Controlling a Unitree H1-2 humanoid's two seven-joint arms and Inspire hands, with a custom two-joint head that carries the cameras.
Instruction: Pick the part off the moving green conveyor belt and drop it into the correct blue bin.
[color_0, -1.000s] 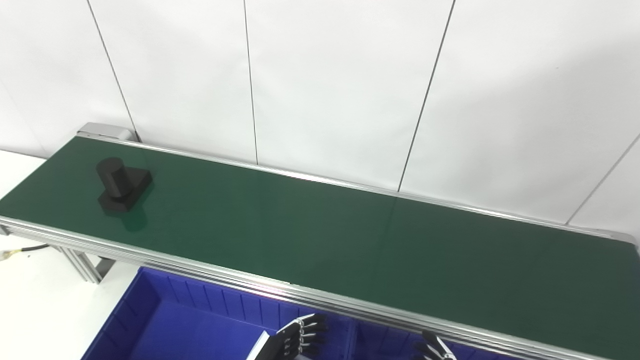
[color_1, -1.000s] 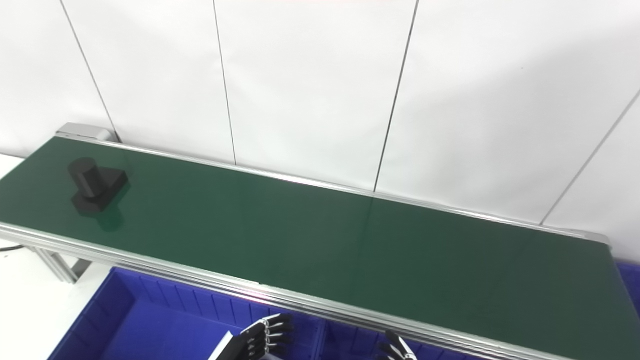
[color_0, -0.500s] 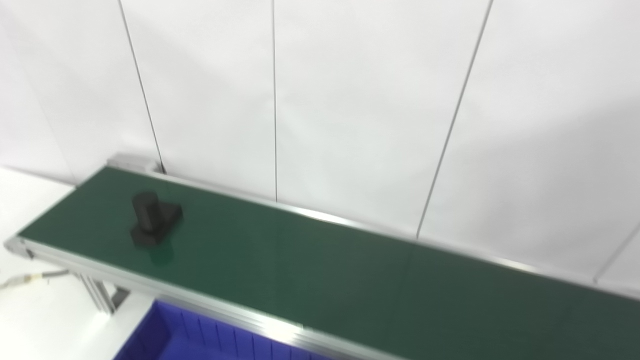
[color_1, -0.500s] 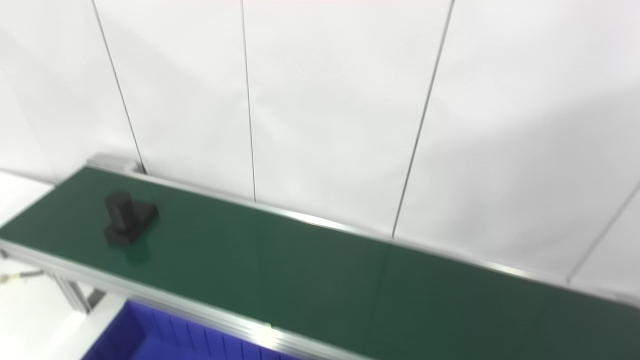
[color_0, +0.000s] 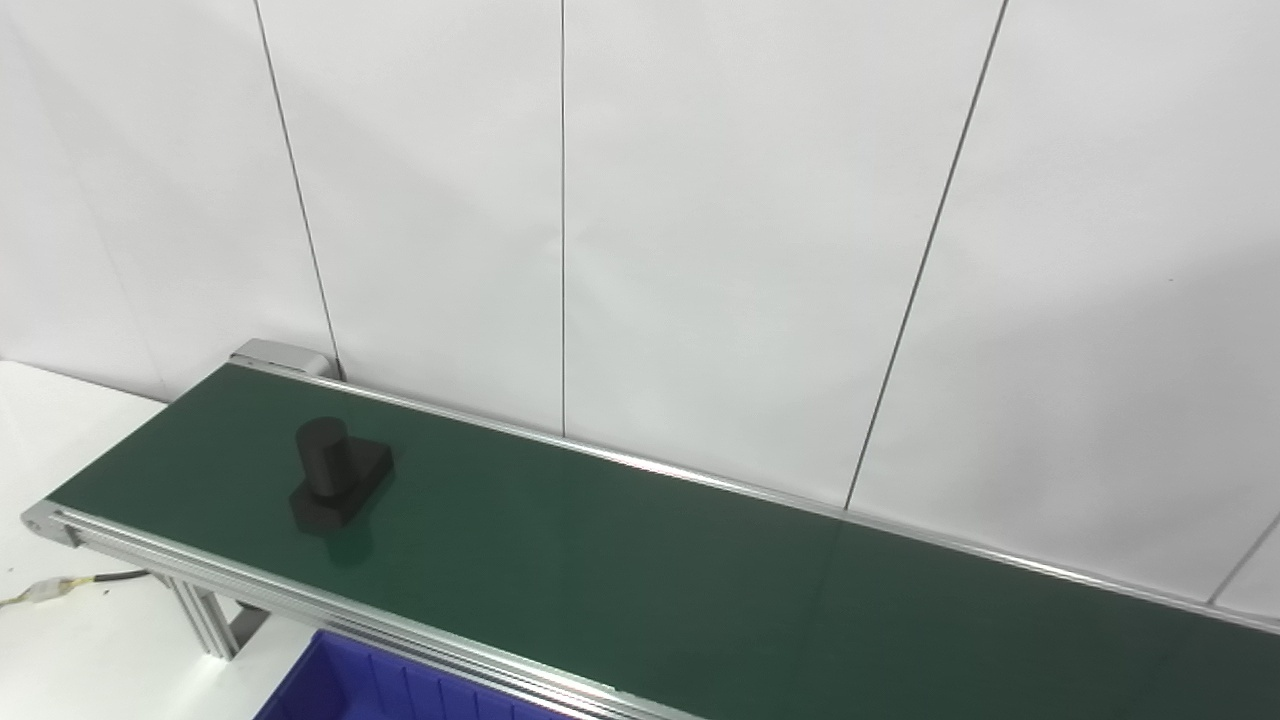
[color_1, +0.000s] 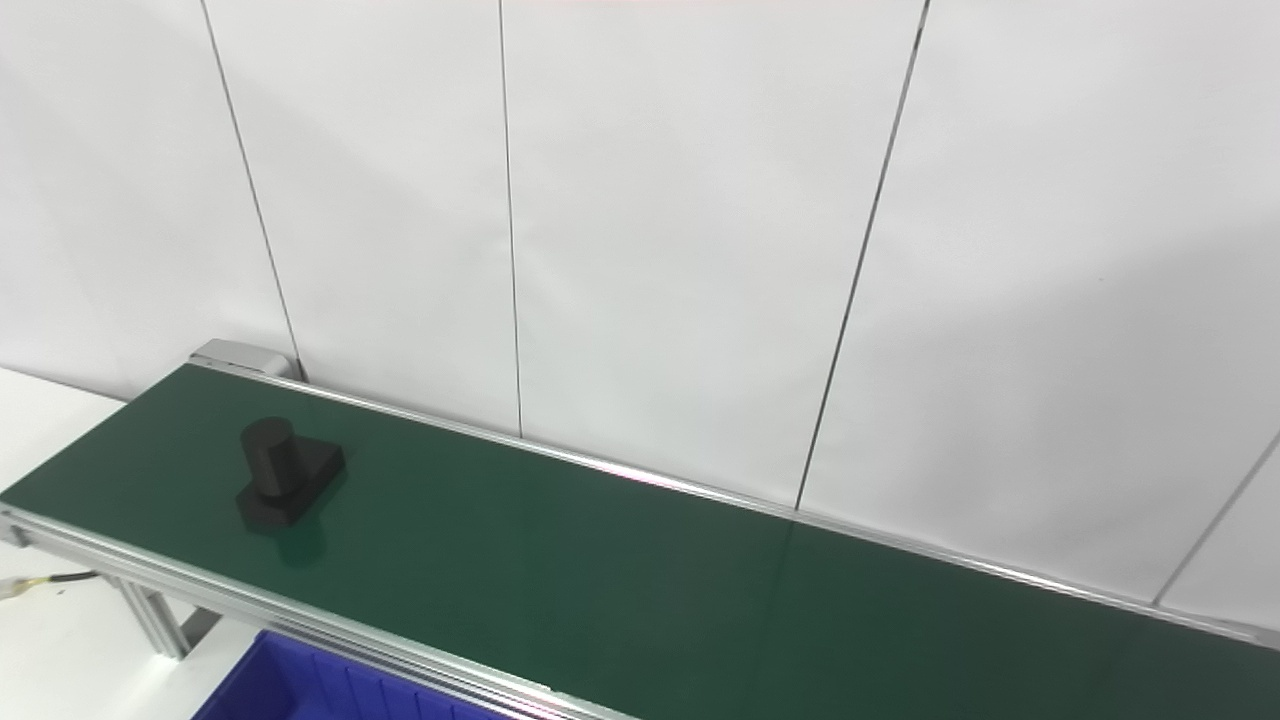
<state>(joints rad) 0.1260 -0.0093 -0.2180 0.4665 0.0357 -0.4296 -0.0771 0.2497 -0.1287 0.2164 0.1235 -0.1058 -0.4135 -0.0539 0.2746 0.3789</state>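
Note:
A black part (color_0: 337, 482), an upright cylinder on a flat rectangular base, stands on the green conveyor belt (color_0: 640, 560) near its left end. In the right eye view the same black part (color_1: 287, 482) shows at the left. Only a corner of a blue bin (color_0: 370, 690) peeks in at the bottom edge, below the belt's near rail. Neither hand is in view.
A silver aluminium rail (color_0: 330, 615) runs along the belt's near side, with a support leg (color_0: 205, 618) under the left end. A cable (color_0: 60, 588) lies on the white table at the left. White wall panels stand right behind the belt.
The camera has tilted upward, so the whole scene sits lower and both hands and most of the blue bins have dropped out of view. The black part has ridden a little rightward along the belt.

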